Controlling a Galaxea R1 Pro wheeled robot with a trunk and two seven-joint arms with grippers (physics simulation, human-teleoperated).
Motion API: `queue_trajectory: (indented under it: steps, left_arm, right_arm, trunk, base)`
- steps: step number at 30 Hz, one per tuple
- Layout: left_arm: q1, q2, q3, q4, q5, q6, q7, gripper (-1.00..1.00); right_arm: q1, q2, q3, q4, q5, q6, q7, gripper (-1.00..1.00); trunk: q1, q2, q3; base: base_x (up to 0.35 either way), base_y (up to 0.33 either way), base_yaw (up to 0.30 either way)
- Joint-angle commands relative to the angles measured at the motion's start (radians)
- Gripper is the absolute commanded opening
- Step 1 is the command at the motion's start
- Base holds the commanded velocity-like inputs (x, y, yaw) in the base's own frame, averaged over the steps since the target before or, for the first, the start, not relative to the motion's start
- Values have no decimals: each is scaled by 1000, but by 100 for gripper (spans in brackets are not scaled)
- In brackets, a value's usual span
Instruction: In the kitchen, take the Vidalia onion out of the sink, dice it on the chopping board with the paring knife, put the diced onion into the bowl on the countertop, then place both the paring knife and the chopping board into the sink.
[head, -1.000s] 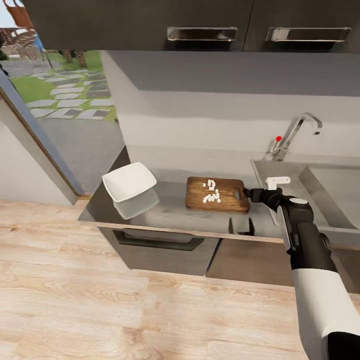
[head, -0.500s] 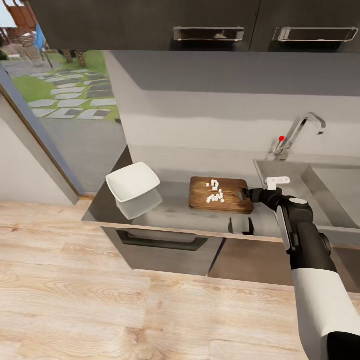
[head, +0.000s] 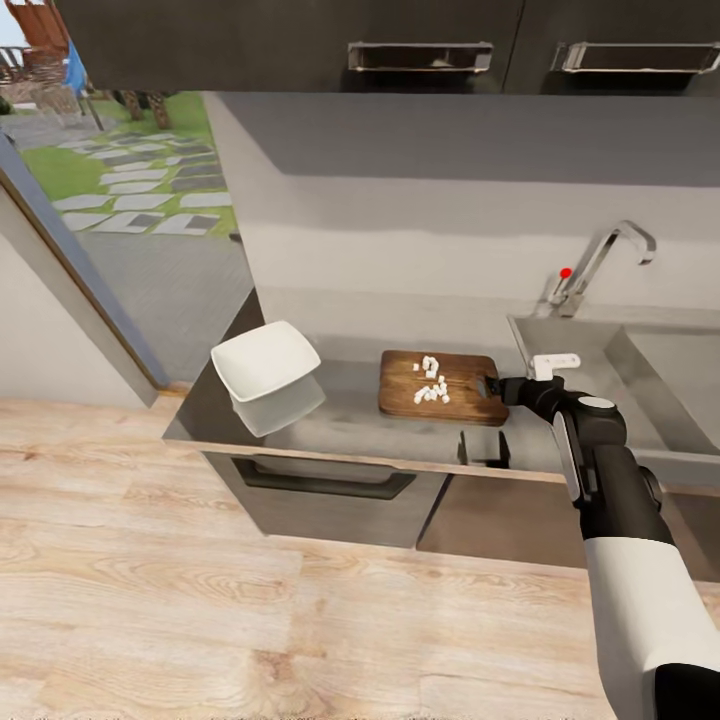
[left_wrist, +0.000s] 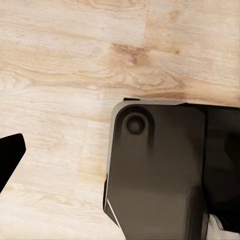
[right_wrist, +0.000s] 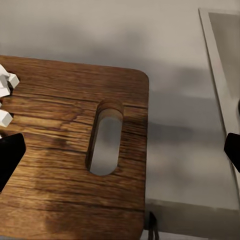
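Chopping board (head: 440, 388) bearing diced onion (head: 430, 381), slotted handle end just ahead of my right pincer (head: 497, 386), fingers spread wide; bowl (head: 265, 362) well beyond; left pincer's state untellable.

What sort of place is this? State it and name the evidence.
A home kitchen, most likely: a steel sink with a chrome tap, a glossy grey countertop over drawers, and a wooden chopping board carrying diced onion.
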Motion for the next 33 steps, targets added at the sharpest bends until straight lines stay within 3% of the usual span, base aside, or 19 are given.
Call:
queue_trajectory:
  steps: [1,33]
  left_arm:
    - [0,2,-8,-1,10,-2,8,100]
    - [0,2,-9,-1,10,-2,8,100]
  right_arm:
    - [-1,0,-1,-1,11,4,9,100]
    - [-1,0,-1,-1,11,4,9,100]
  trunk:
    - [1,-2,-3]
    - [1,-2,-47]
  base:
    - [0,0,0]
    - [58,-20,0]
